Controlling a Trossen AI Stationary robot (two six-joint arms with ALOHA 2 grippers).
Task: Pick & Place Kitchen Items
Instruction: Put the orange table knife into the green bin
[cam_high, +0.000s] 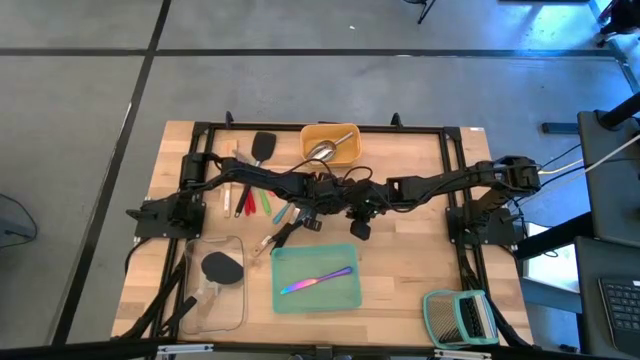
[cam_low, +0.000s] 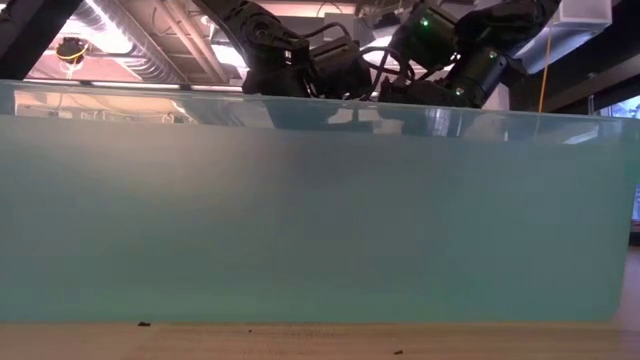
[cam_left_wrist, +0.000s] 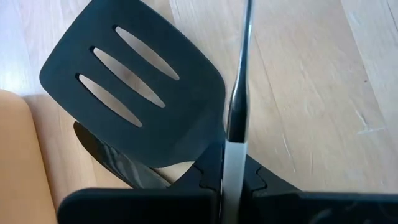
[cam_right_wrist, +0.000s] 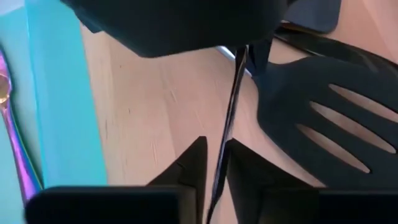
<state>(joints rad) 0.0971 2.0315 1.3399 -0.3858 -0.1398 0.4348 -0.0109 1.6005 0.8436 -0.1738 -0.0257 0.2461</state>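
Both hands meet over the wooden bench (cam_high: 420, 260): left hand (cam_left_wrist: 233, 180) pinches a slim steel handle (cam_left_wrist: 239, 93) beside the slotted black turner (cam_left_wrist: 140, 93); right hand (cam_right_wrist: 214, 171) straddles it, slightly parted, at six o'clock.

Light is coming from above w/ ceiling lamps (cam_low: 150, 45) glowing bright in the low view. That view is getting mostly filled by the teal tray (cam_low: 320, 210) wall, looking foggy & soft, nothing sharp thru it. The high view is looking evenly lit; wood table (cam_high: 400, 250) is shining pale, floor is looking grey w/ a blue glow at the far right corner. Arms are casting only faint shadows. Left wrist pic: slotted turner (cam_left_wrist: 134, 93) is looking sharp, a shiny thin handle (cam_left_wrist: 239, 93) is catching glare. Right wrist pic is looking blurry up close & a bit pink.
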